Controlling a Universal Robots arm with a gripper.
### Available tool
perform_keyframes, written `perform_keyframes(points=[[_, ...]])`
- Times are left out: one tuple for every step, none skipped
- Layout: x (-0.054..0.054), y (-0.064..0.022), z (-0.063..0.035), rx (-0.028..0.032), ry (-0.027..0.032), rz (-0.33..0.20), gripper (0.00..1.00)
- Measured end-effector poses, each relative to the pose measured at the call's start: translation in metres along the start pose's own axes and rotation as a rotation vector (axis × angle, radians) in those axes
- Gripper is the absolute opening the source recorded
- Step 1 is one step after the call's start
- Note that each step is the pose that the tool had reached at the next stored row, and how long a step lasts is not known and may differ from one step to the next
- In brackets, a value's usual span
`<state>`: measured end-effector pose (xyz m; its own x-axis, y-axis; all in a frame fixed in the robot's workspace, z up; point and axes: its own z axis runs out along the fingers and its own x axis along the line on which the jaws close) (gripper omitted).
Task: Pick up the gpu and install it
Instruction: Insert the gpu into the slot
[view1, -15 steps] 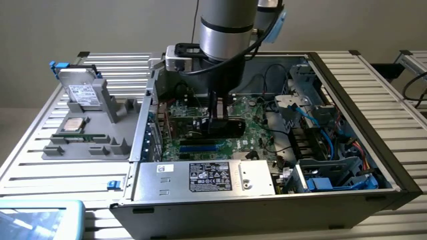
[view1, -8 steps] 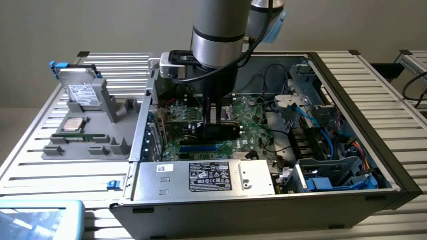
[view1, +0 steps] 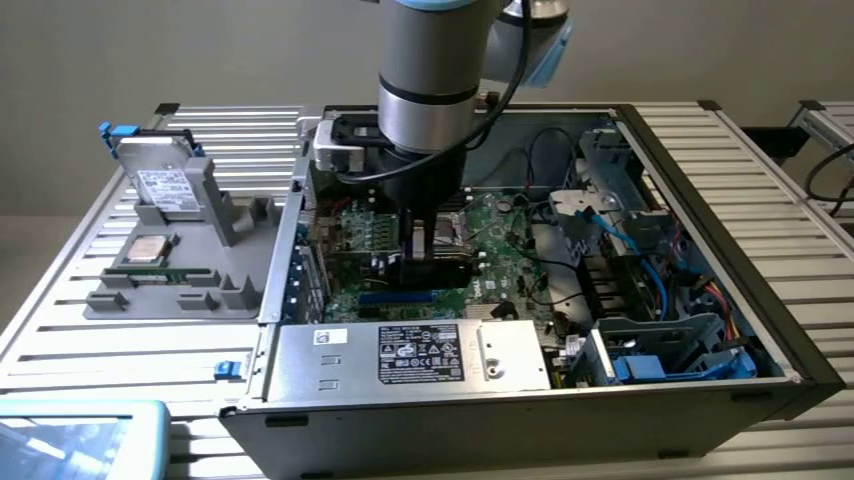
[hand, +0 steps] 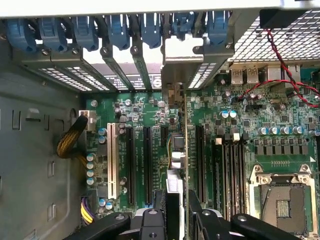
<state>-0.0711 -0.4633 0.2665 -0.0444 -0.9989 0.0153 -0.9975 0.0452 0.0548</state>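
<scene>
The open computer case (view1: 694, 180) lies on its side on the slatted table. My gripper (view1: 424, 250) reaches down into it over the green motherboard (view1: 514, 255). It is shut on the gpu (view1: 367, 232), which stands on edge with its green board face showing and its black cooler (view1: 447, 272) under the wrist. In the wrist view the gpu (hand: 184, 150) is edge-on between my fingers (hand: 152, 220), in line with the long black expansion slots (hand: 148, 160). Its metal bracket (hand: 182, 52) sits at the rear slot openings. Whether its edge is in a slot is hidden.
A silver power supply (view1: 414, 355) lines the case's near wall, with a drive cage and blue cables (view1: 667, 350) at the exterior view's right. A grey fixture (view1: 174, 280) outside the case holds a hard drive (view1: 167, 190). Blue slot latches (hand: 120, 30) and an open CPU socket (hand: 282, 200) flank the card.
</scene>
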Motion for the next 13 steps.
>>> perform_keyframes(points=[[0.0000,0.0008,0.0019,-0.0001,-0.0001,0.001,0.28],[-0.0002,0.0018,0.0034,-0.0006,-0.0001,0.002,0.28],[-0.0006,0.0028,0.0043,-0.0009,-0.0001,0.003,0.28],[-0.0011,0.0036,0.0048,-0.0014,-0.0001,0.004,0.28],[-0.0013,0.0040,0.0052,-0.0014,-0.0001,0.005,0.28],[-0.0013,0.0040,0.0052,-0.0014,-0.0001,0.005,0.28],[-0.0013,0.0040,0.0052,-0.0015,-0.0002,0.005,0.28],[-0.0013,0.0040,0.0052,-0.0015,-0.0001,0.005,0.28],[-0.0012,0.0040,0.0053,-0.0015,-0.0002,0.005,0.28],[-0.0013,0.0040,0.0053,-0.0015,-0.0002,0.005,0.28],[-0.0013,0.0042,0.0056,-0.0013,-0.0004,0.005,0.28],[-0.0014,0.0045,0.0064,-0.0012,-0.0008,0.005,0.28],[-0.0014,0.0048,0.0073,-0.0013,-0.0005,0.005,0.28]])
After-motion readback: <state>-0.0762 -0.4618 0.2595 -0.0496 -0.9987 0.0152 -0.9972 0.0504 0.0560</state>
